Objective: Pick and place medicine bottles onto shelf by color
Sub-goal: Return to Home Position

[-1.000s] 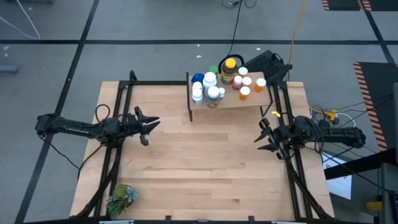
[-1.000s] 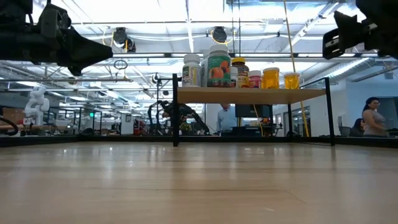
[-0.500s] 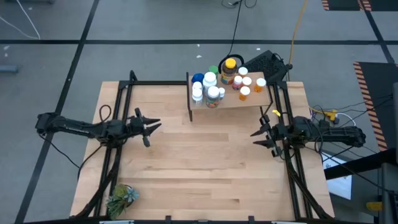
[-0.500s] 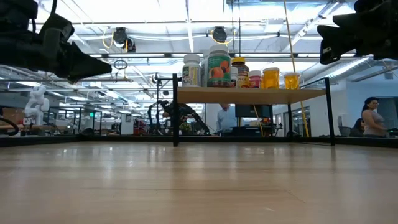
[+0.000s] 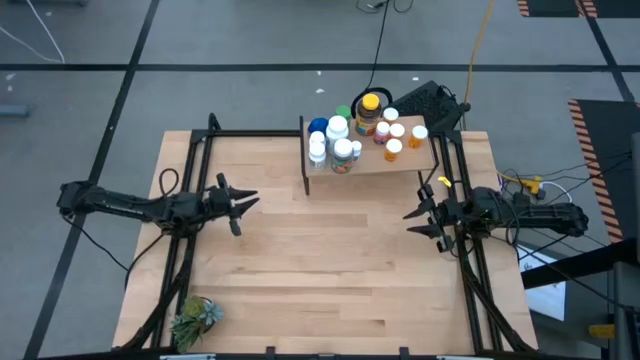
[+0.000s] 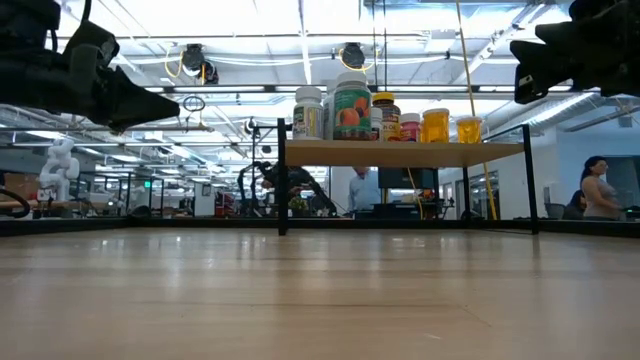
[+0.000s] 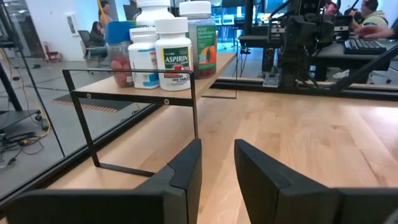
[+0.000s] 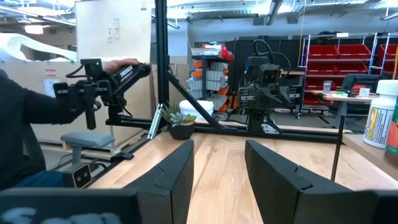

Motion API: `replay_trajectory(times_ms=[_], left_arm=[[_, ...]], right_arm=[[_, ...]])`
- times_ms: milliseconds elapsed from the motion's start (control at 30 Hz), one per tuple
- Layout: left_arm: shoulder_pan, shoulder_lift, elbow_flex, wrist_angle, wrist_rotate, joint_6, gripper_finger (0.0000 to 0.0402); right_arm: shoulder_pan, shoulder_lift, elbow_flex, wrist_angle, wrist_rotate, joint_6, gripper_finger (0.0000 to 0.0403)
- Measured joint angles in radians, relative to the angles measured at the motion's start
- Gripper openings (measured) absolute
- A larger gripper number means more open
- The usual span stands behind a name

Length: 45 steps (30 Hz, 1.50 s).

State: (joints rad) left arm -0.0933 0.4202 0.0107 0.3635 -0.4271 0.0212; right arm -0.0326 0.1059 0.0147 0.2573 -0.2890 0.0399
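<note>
From above, the left end effector hangs over the desk, fingers spread and empty; the shelf with the medicine bottles stands ahead of it and to its right. The right end effector is also spread and empty, the shelf ahead to its left.

At desk height, both hang high — the bottles stand between them.

Left wrist: parted fingers frame bare desk.

Right wrist: parted fingers face a plant across the desk.
</note>
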Motion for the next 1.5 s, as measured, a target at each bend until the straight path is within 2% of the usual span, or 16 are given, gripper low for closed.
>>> replay_trajectory(times_ms=[133, 267, 467, 633, 833, 1500], left_arm=[[-0.001, -0.036, 0.000, -0.002, 0.000, 0.000, 0.0097], [-0.002, -0.121, 0.000, -0.003, 0.000, 0.000, 0.0097], [-0.002, -0.412, 0.000, -0.025, -0.001, 0.000, 0.0097], [0.003, -0.418, 0.002, 0.207, -0.010, 0.000, 0.0097], [-0.003, -0.418, 0.001, 0.298, -0.019, 0.000, 0.0097], [0.003, -0.418, -0.001, 0.268, -0.019, 0.000, 0.0097]], right_arm=[[0.000, -0.001, -0.001, -0.002, 0.000, 0.000, 0.0137], [0.000, -0.093, -0.001, -0.028, 0.000, 0.000, 0.0137], [0.000, -0.106, -0.001, 0.073, 0.001, 0.001, 0.0137], [0.000, -0.106, -0.001, 0.099, -0.002, 0.001, 0.0137], [0.001, -0.105, -0.001, 0.099, -0.002, 0.000, 0.0137], [0.001, -0.106, -0.001, 0.111, -0.001, 0.000, 0.0137]])
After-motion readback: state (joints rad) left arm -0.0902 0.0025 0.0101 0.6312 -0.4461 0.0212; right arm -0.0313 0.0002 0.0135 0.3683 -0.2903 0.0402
